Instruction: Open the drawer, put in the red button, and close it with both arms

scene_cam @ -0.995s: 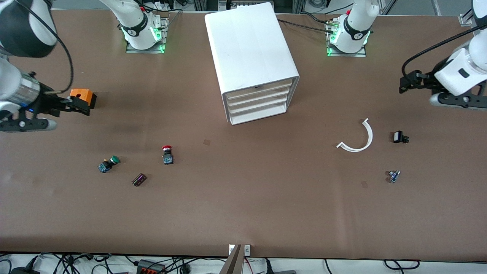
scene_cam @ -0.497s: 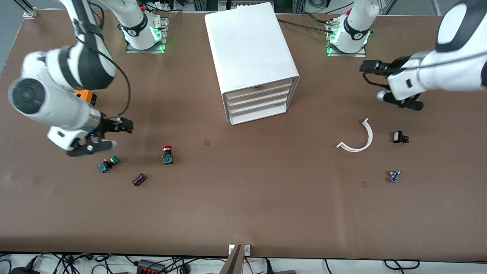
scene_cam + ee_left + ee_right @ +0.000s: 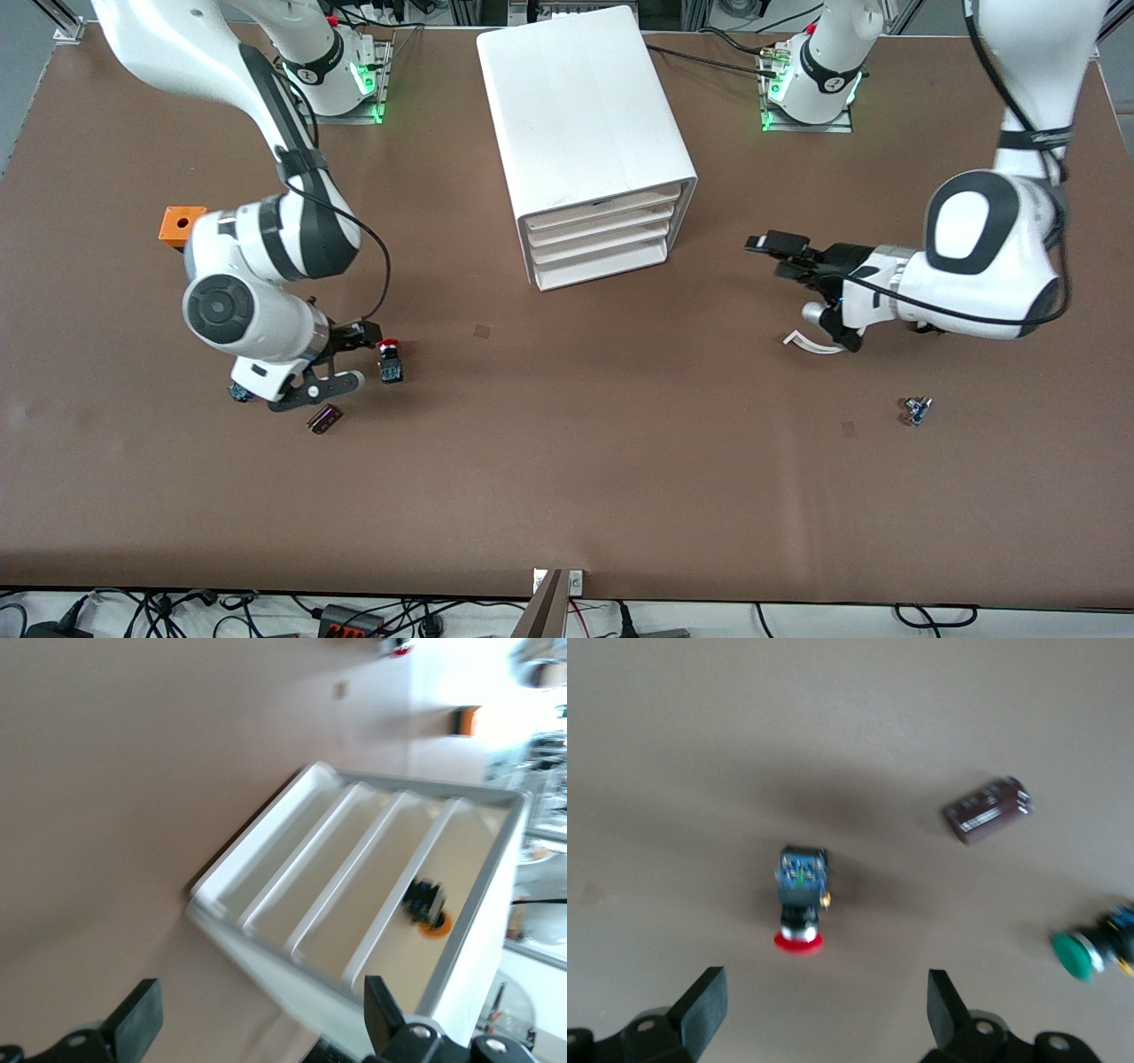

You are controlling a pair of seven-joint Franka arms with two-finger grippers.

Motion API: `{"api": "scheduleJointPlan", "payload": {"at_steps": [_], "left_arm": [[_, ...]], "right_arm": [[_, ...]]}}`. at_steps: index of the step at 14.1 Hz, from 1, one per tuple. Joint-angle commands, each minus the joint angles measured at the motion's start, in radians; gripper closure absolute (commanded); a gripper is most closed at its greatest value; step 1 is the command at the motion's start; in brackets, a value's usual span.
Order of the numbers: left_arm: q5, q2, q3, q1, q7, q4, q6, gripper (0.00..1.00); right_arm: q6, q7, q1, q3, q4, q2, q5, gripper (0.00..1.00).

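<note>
both grippers well above table, jaws apart

We see bare table around the red button [image 3: 801, 904], wide between our right gripper's [image 3: 819, 1005] spread fingers; the dark capacitor [image 3: 989, 810] and green button [image 3: 1090, 950] lie near.

The right gripper [image 3: 359, 339] has swung from the orange box [image 3: 180, 225] to the red button [image 3: 389, 359]. The left gripper [image 3: 780, 252] has moved toward the cabinet [image 3: 585, 133], covering the white curved strip [image 3: 804, 343].

Robotics lab: two bolted-down arms [image 3: 266, 257] w/ green status LEDs on a brown worktop [image 3: 567, 478], cable clutter [image 3: 354, 616] along its edge, alu framing.
</note>
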Motion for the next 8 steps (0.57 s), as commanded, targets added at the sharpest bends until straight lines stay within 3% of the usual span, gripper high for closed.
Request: {"api": "scheduleJointPlan", "payload": {"at_steps": [1, 4, 8], "left_arm": [[-0.129, -0.035, -0.084, 0.001, 0.105, -0.153, 0.148, 0.00], [-0.133, -0.005, -0.173, 0.001, 0.167, -0.200, 0.256, 0.00], [-0.189, 0.066, -0.190, 0.001, 0.337, -0.227, 0.298, 0.03]], "right_arm": [[0.054, 0.000, 0.026, 0.001, 0.035, 0.081, 0.012, 0.00], [0.082, -0.003, 0.031, 0.001, 0.035, 0.129, 0.048, 0.00], [0.085, -0.018, 0.031, 0.001, 0.035, 0.169, 0.066, 0.00]]}}
